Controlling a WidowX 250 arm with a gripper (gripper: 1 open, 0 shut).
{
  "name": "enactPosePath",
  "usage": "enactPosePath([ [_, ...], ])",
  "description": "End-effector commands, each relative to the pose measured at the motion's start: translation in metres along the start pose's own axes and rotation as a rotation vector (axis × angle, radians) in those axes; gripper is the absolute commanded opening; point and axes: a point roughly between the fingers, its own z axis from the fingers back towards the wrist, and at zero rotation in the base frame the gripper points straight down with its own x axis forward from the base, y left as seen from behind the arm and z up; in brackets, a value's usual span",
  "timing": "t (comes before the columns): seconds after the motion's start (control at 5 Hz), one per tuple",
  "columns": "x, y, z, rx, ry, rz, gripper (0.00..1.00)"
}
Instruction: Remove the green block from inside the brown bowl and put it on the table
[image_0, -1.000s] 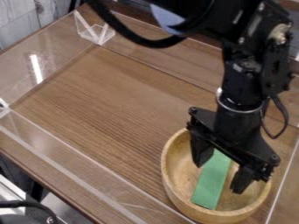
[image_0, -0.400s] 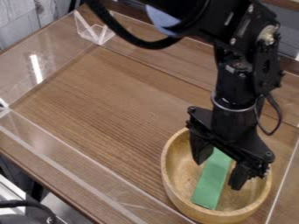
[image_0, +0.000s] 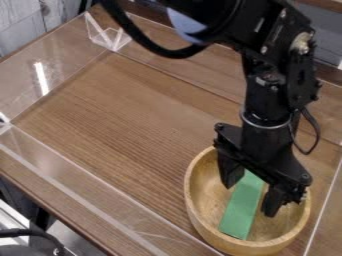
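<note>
Green block (image_0: 245, 209) lies in brown bowl (image_0: 201, 192) between wide-open, empty gripper (image_0: 258, 194) fingers.

Clear plastic walls (image_0: 54, 60) were seen standing along the left and far sides, their edges catching pale reflections. A small clear triangular plastic bracket (image_0: 107, 38) was set at the far corner where the walls met. A dark object (image_0: 34, 243), too blurred to identify, was visible at the lower left corner.

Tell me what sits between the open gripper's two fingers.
In the camera view, the green block's upper end lies between the gripper's fingers, inside the brown bowl.
</note>
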Motion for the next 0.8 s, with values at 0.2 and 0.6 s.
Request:
enactPosePath([
  [0.2, 0.007, 0.003, 0.001, -0.013, -0.034, -0.001, 1.0],
  [0.6, 0.009, 0.005, -0.008, -0.018, -0.032, -0.002, 1.0],
])
